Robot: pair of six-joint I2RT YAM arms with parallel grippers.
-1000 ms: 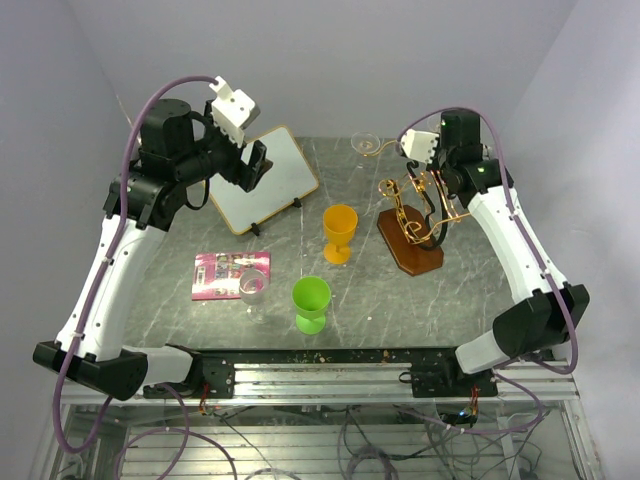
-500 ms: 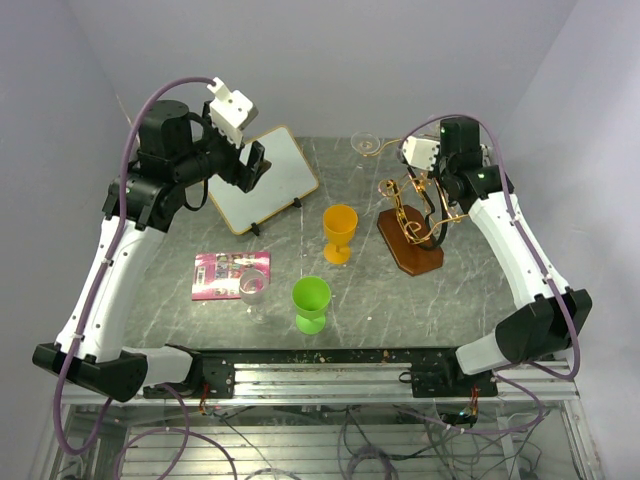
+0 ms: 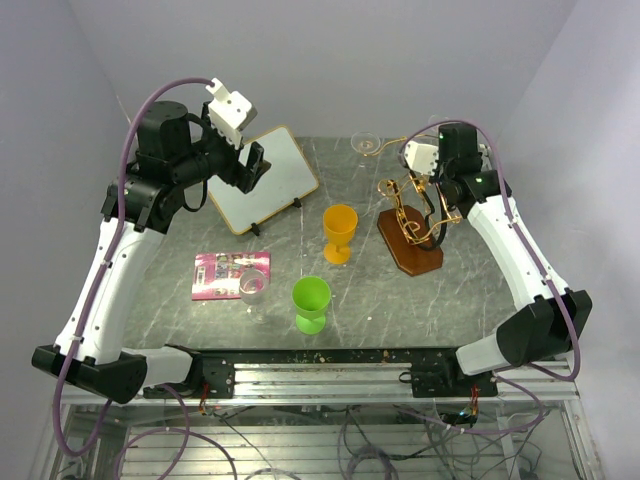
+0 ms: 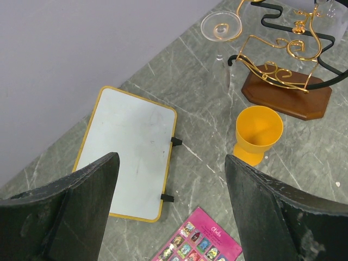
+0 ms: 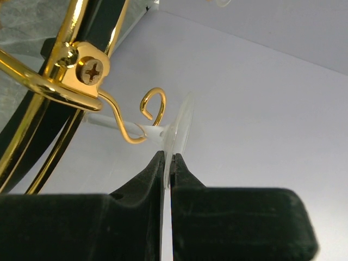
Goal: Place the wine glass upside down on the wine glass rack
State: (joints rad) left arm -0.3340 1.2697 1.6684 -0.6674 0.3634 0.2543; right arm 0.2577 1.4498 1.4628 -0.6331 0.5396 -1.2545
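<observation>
A clear wine glass hangs upside down from a gold hook of the wine glass rack [image 3: 412, 225]. Its round foot [image 3: 366, 143] sits above the hook, and the stem [image 5: 117, 123] passes through the gold curl [image 5: 152, 111]. My right gripper [image 5: 167, 157] is shut on the rim of that foot [image 5: 182, 128], at the rack's back right. The rack's gold arms and wooden base [image 4: 288, 95] also show in the left wrist view, with the foot [image 4: 221, 25] behind them. My left gripper [image 4: 171, 206] hangs open and empty high over the whiteboard [image 3: 250, 165].
A second clear glass [image 3: 253, 290] stands upright beside a pink card [image 3: 231, 273]. An orange goblet [image 3: 340, 232] and a green goblet [image 3: 311, 303] stand mid-table. A yellow-framed whiteboard [image 3: 268, 178] lies at the back left. Walls close in behind and on both sides.
My right wrist has shifted slightly down and towards the rack, still shut on the glass foot. The left arm has not moved.
</observation>
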